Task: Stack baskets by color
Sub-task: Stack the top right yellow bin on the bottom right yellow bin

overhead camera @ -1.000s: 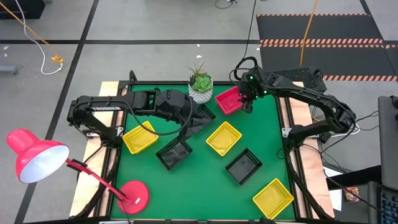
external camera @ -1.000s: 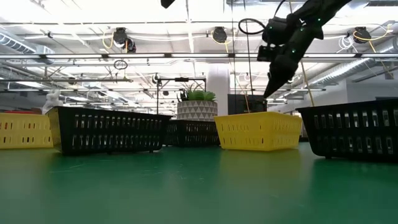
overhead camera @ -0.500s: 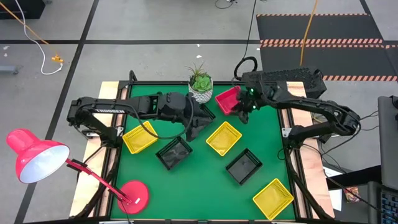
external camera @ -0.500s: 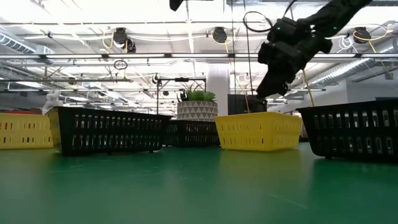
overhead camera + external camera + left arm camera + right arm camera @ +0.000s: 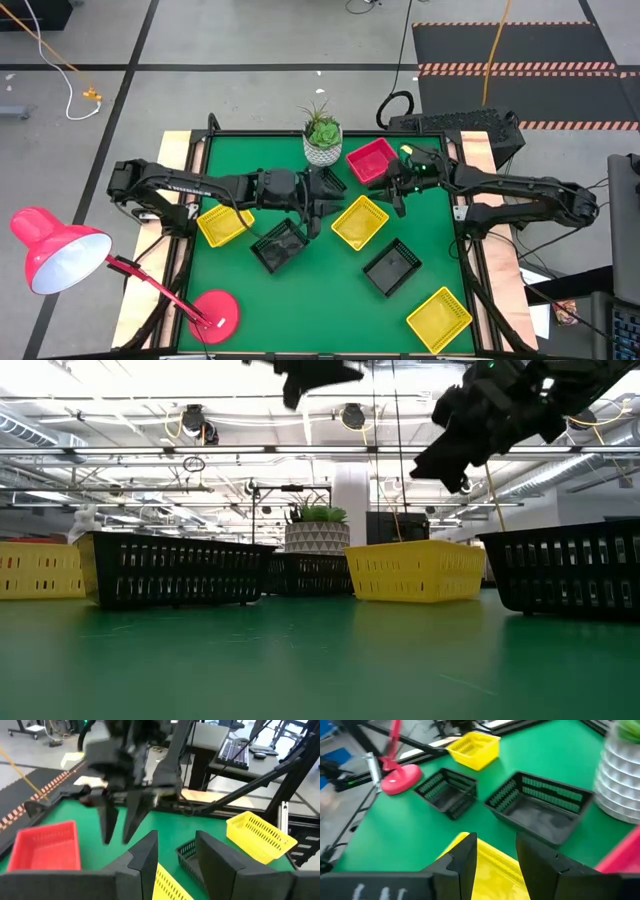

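A red basket (image 5: 371, 160) rests on its base at the far side of the green table, right of a white plant pot (image 5: 322, 148). Three yellow baskets (image 5: 360, 222) (image 5: 225, 222) (image 5: 440, 318) and three black baskets (image 5: 326, 184) (image 5: 280, 245) (image 5: 392, 267) stand singly on the mat. My left gripper (image 5: 313, 212) hangs open above the mat between the two left black baskets. My right gripper (image 5: 398, 198) hangs open just near of the red basket, over the far corner of the middle yellow basket (image 5: 490, 870). Neither holds anything.
A red lamp with its round base (image 5: 215, 312) stands at the near left corner. The table's raised frame (image 5: 462, 215) runs along the right edge. Bare green mat (image 5: 320, 300) lies at the near middle. The two grippers face each other closely (image 5: 120, 815).
My right gripper has drawn back from the red basket toward the near edge and tipped up from pointing down to nearly level. My left gripper has sunk and tipped toward level over the mat. The baskets have stayed where they were.
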You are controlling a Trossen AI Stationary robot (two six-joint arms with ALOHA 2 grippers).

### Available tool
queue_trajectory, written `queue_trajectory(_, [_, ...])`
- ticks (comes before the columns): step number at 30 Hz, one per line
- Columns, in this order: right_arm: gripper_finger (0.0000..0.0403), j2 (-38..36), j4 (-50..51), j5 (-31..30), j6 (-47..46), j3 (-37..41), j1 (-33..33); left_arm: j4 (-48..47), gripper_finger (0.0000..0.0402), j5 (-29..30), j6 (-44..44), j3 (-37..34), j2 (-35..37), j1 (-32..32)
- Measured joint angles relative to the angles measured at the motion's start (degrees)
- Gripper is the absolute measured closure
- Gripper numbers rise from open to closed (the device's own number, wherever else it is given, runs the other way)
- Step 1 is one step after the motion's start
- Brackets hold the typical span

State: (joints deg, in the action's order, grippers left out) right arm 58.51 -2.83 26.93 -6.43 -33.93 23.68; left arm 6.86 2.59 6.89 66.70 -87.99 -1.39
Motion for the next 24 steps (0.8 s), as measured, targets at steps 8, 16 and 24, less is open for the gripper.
queue_trajectory(8, [0.0273, -1.39, -0.89, -4.5, 0.01, 0.0, -4.94, 8.7, 0.027, 0.02, 2.74, -8.24, 1.1, -1.13])
queue_trajectory(16, [0.0273, -1.21, -2.89, -4.55, -1.22, 0.0, -8.68, 20.17, 0.027, -0.11, 2.04, -14.01, 1.9, -1.39])
queue_trajectory(24, [0.0273, -1.09, -4.17, -4.68, -4.65, 0.0, -11.79, 18.55, 0.027, -5.45, 4.85, -13.73, 2.05, 0.1])
